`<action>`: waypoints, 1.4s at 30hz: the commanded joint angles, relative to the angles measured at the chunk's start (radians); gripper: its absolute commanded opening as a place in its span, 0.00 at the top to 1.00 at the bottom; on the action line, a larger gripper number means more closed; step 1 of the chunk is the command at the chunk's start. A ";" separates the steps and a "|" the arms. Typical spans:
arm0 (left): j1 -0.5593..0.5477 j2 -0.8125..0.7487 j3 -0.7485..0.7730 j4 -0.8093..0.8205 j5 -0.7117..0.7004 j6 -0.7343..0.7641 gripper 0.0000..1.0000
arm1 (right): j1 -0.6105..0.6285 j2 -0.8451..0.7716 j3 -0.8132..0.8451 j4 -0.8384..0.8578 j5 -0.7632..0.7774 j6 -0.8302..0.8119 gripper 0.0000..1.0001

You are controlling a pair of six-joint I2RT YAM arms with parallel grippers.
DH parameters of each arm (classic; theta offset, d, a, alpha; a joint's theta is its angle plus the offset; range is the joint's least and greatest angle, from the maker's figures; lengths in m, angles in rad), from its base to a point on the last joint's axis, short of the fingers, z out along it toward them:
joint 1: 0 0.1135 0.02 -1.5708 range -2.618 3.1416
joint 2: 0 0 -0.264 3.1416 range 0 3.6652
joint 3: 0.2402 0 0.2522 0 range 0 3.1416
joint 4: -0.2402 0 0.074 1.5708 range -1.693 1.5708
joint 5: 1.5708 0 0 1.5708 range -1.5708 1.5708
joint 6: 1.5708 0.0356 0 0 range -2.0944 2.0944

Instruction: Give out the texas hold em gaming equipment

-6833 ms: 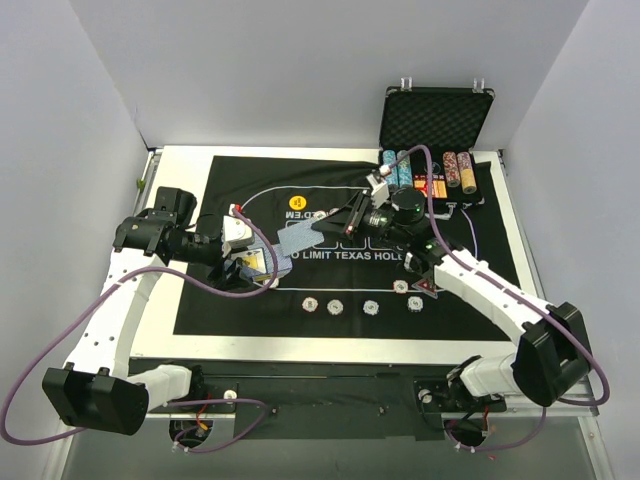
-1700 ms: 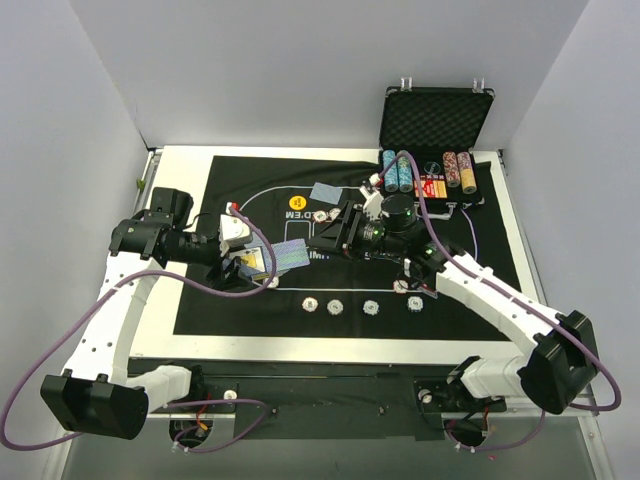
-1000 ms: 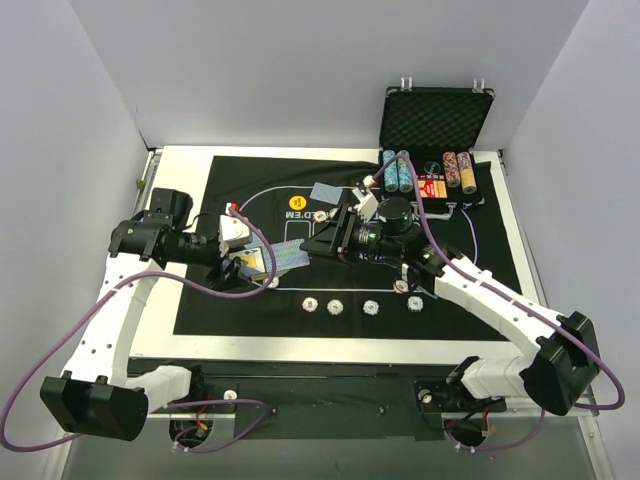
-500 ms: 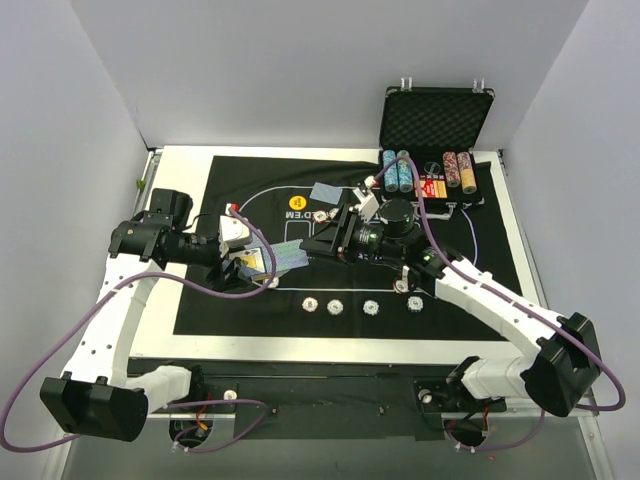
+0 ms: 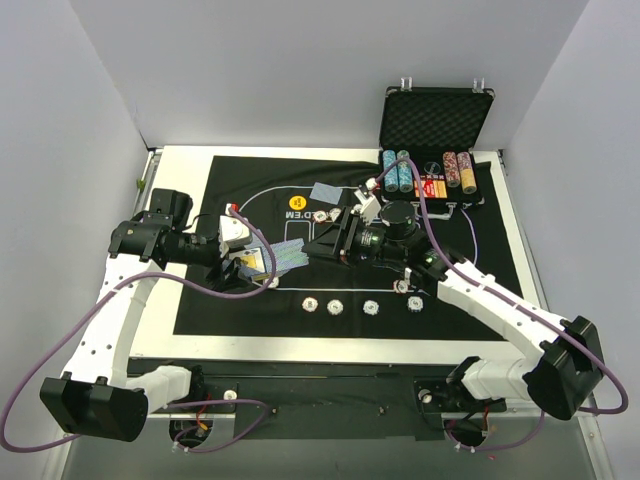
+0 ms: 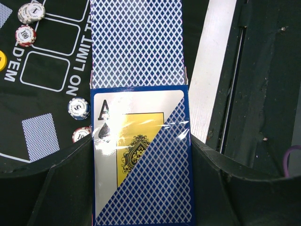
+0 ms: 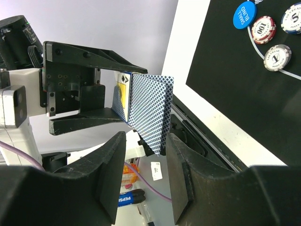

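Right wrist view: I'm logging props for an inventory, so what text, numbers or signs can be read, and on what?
"SMALL BLIND": blue disc.
"100": red-striped chip.
"1": grey-striped chip.
"5": chip at the frame edge.
"PEPSI": blue container, bottom of frame.
Spade sign: card pack.
White tag: print too small to read.

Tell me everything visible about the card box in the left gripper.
The card box is blue with a diamond lattice, a yellow ace-of-spades panel and glossy wrap. The left gripper clamps its sides, above the mat. Several cards, lattice-backed, stick out of its end, their corner between the right gripper's parted fingers.
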 commanded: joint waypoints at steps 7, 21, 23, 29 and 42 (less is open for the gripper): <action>0.005 -0.023 0.014 0.037 0.058 -0.002 0.88 | 0.010 -0.001 -0.004 0.075 -0.013 0.010 0.65; 0.005 -0.020 0.021 0.039 0.055 -0.003 0.88 | 0.020 0.023 -0.004 0.107 -0.019 0.022 0.66; 0.005 -0.020 0.021 0.039 0.055 -0.003 0.88 | 0.020 0.020 0.001 0.104 -0.019 0.021 0.66; 0.005 -0.019 0.021 0.039 0.058 -0.003 0.88 | -0.002 0.000 0.007 0.072 -0.018 0.002 0.66; 0.005 -0.022 0.024 0.042 0.055 -0.005 0.88 | 0.017 0.020 -0.013 0.138 -0.027 0.047 0.66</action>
